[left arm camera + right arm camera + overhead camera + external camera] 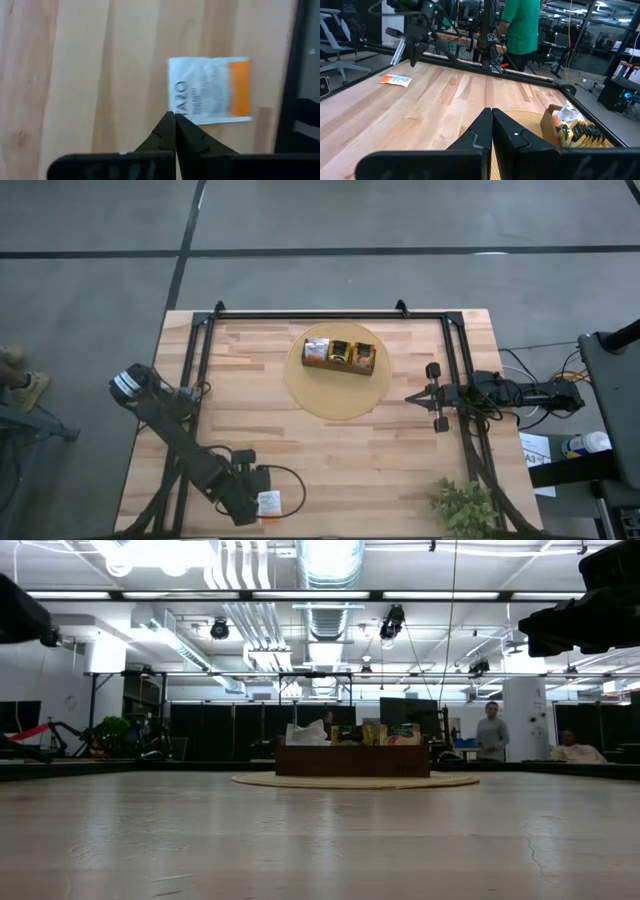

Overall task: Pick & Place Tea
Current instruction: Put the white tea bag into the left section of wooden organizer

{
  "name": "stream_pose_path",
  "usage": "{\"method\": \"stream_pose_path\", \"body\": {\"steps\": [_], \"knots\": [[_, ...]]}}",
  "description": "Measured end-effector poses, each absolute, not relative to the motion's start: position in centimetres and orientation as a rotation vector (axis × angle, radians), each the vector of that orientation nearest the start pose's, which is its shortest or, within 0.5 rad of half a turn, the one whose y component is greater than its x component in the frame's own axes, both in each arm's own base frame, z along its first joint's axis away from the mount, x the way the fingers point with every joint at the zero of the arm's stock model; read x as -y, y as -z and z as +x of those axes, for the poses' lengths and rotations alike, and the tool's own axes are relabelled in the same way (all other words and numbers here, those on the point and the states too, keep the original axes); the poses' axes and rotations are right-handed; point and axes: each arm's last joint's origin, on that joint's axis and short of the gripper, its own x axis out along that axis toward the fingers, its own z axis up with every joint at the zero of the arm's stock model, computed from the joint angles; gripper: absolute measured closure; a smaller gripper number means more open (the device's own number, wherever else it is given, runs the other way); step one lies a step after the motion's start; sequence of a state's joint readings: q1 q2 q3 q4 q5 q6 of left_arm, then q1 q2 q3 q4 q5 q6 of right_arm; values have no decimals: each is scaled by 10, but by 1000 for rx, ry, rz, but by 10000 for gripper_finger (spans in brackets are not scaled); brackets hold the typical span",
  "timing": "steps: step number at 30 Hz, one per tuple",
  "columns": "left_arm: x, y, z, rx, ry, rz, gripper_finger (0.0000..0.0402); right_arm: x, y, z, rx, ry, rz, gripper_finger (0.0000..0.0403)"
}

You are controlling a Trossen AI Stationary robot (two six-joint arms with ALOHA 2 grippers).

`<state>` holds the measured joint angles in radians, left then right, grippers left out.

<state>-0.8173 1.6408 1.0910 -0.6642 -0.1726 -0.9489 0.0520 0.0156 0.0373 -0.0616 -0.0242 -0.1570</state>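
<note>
One white-and-orange tea packet (210,90) lies flat on the wood near the table's near-left edge (268,505), also visible in the right wrist view (396,80). My left gripper (175,116) is shut and points down over it. Its tips sit above the packet's edge near a corner, and the right wrist view shows them raised above the table (413,61). More packets stand in the brown wooden tray (340,355) on a round tan mat (320,395). My right gripper (492,112) is shut and waits right of the mat (410,397), pointing left.
Black frame rails (200,370) run along the table's left, far and right sides. A small green plant (462,505) stands at the near-right corner. Bare wood lies between the mat and the near edge. People stand in the room beyond the table (522,25).
</note>
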Motion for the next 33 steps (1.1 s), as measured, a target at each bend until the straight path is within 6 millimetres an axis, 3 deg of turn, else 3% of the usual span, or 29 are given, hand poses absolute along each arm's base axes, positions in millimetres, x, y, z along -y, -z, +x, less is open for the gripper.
{"method": "stream_pose_path", "body": {"steps": [4, 7, 18, 22, 33], "knots": [[229, -207, 219, -1195, 34, -270, 395, -6, -169, 96, -34, -79, -157, 394], [234, -209, 222, -1198, 92, -298, 367, -6, -169, 96, -34, -79, -157, 394], [243, -201, 227, -1199, 129, -291, 179, -6, -169, 96, -34, -79, -157, 394], [253, -198, 231, -1197, 142, -286, 133, -6, -169, 96, -35, -79, -157, 394], [261, -191, 238, -1195, 126, -231, 124, -6, -169, 96, -34, -79, -157, 394]]}}
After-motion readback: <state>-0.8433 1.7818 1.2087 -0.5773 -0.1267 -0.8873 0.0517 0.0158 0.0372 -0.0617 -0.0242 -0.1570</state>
